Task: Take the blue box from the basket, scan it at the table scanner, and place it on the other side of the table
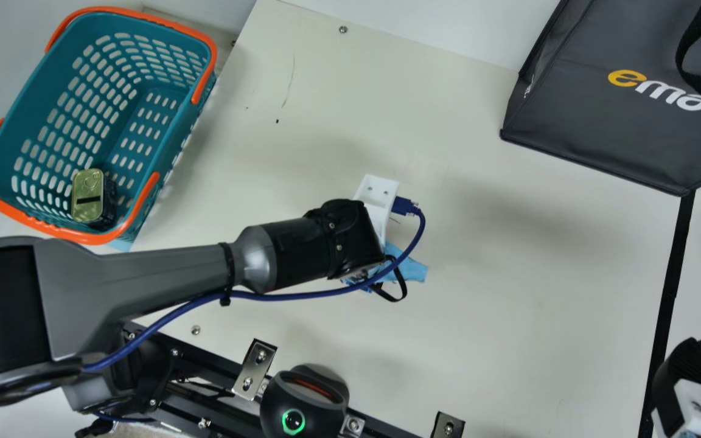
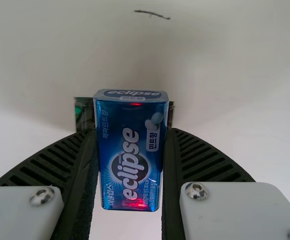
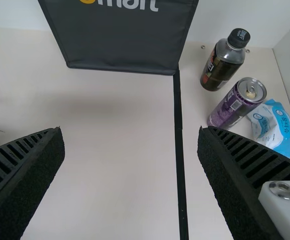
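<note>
Left wrist view's got the blue box (image 2: 130, 155) pinched in the left gripper (image 1: 410, 269), mid-table — the black wrist (image 1: 347, 234) blocks the main view — and the right gripper (image 1: 686, 368) gapes wide, unladen, purple can (image 3: 236, 103) near dark bottle (image 3: 224, 62).

3 views down onto 1 table (image 1: 539, 328), left wrist view nearest

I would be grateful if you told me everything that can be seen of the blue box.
The blue box is slim and glossy, its corners rounded; metal or plastic, I cannot tell. The front carries large white lettering and pictured pale pellets; one narrow end is printed too. Red glints show near both ends. It looks undented. The left end effector grips its two sides over the table.
</note>
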